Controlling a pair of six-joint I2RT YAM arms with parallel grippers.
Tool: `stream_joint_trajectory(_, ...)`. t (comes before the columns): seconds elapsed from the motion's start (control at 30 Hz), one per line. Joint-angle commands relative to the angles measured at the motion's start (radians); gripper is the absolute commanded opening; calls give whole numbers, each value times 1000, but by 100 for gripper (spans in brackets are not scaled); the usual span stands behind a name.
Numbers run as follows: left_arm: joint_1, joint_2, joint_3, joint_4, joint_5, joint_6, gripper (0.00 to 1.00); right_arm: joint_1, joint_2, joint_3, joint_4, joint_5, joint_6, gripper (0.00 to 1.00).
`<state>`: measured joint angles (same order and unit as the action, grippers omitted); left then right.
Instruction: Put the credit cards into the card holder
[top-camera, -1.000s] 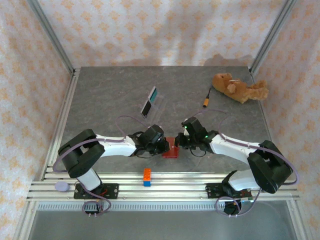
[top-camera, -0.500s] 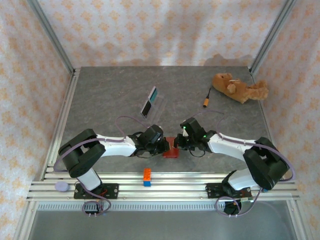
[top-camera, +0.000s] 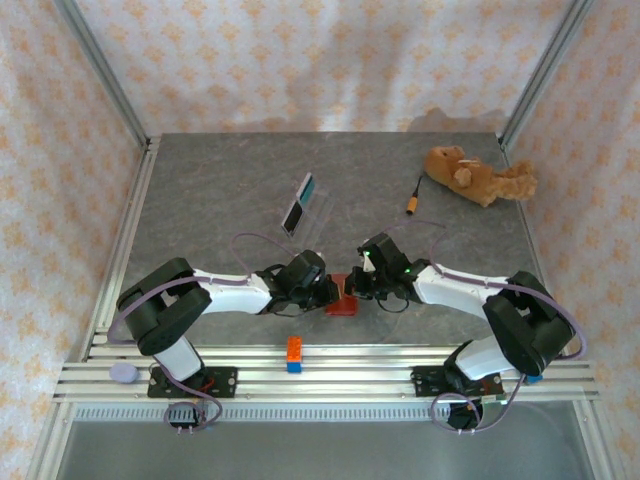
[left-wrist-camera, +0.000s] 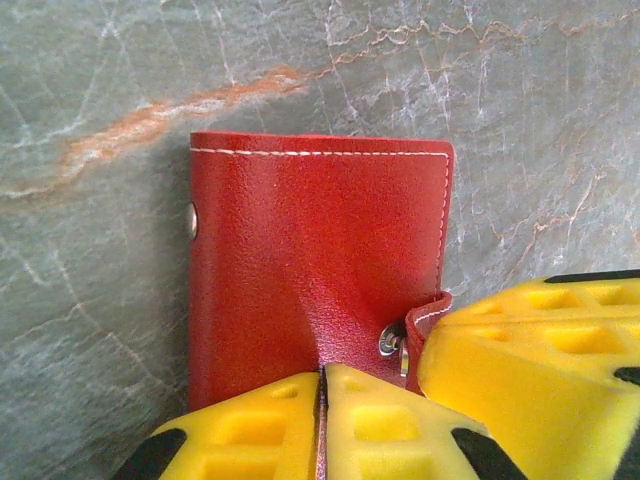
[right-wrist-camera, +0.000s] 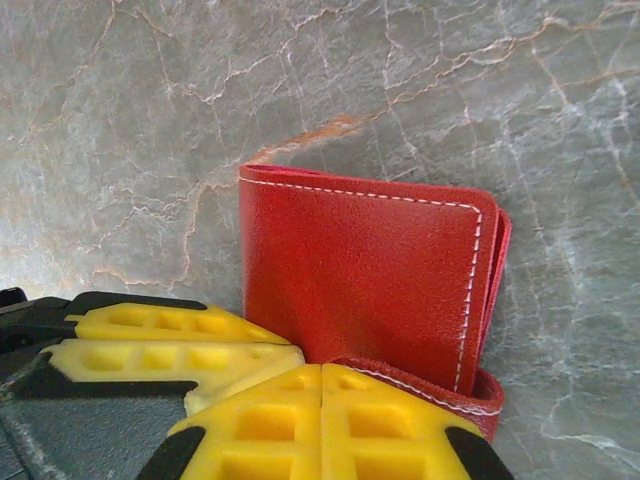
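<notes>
L tool (left-wrist-camera: 322, 385) & R tool (right-wrist-camera: 320, 385) both clamp your card holder (left-wrist-camera: 320, 240), R on snap tab (left-wrist-camera: 430, 310); holder unopened, credit cards (top-camera: 298, 208) well beyond tools, none in.

Left fingers (left-wrist-camera: 250, 430) and right fingers (right-wrist-camera: 250, 430) hem the card holder (top-camera: 341, 300) sideways; table (top-camera: 220, 180) beyond lies open.

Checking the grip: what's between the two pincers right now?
The red wallet: the top view shows it between them, left pincer pinching its edge, right pincer shut at its snap tab.
</notes>
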<state>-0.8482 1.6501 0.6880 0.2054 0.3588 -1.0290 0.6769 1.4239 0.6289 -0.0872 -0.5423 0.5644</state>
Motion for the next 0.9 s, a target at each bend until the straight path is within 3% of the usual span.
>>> stream_joint_trajectory(0.0,5,28,-26,-24,-18,-10,12,-6,-13,25,-23,2,-17,0)
stream_joint_trajectory(0.87,15,22,-33,-28,-17,-9,12,-6,104,-64,52,63,-34,0)
